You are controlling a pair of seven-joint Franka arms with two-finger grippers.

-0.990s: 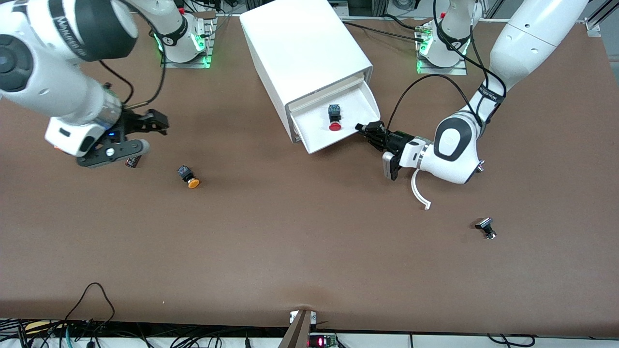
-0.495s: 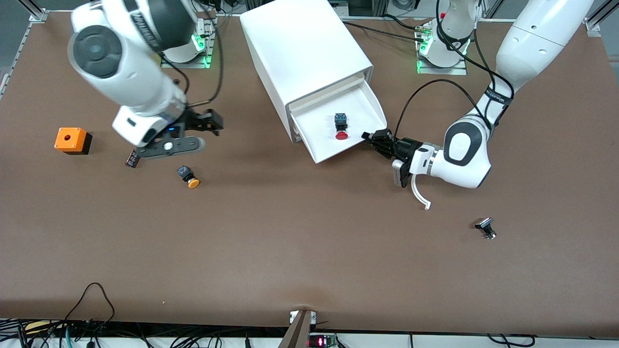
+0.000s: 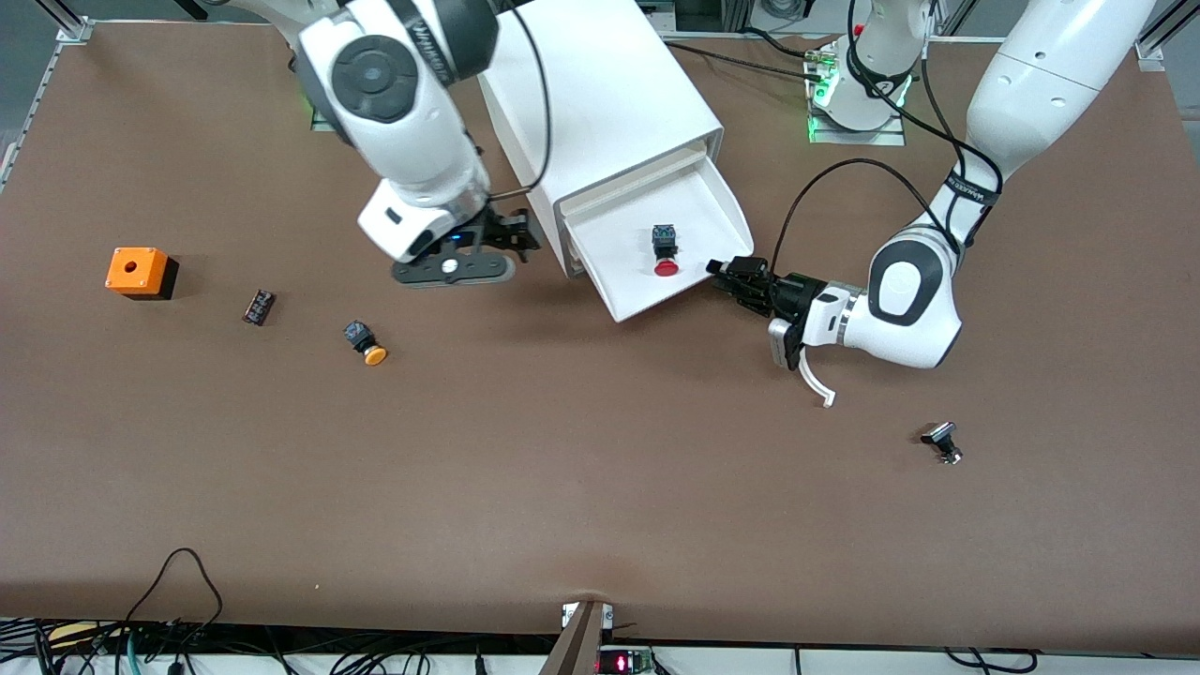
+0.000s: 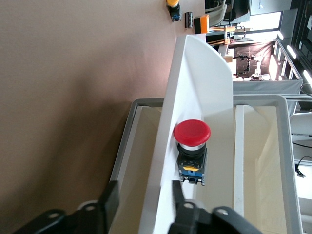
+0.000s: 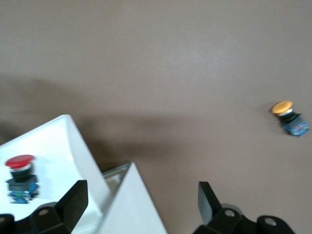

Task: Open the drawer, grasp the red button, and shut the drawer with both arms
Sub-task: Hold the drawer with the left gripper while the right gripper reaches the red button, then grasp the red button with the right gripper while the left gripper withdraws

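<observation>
From the front, the drawer (image 3: 656, 246) stood pulled out, the button (image 3: 666, 253) lying in it. The left claw (image 3: 727, 272) was opening at its lip.

The left wrist view cut off the drawer's ends.

The right wrist view showed the right claw (image 5: 141, 192) spread wide above the cabinet (image 5: 131, 204) corner, fingertips in view.

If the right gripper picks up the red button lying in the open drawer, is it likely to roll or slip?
The red button lies on its side in the drawer, so its round cap may let it roll when nudged. Its squarish black-and-blue body probably gives flatter, safer faces for the right gripper than the smooth domed cap. It looks rigid, not floppy.
</observation>
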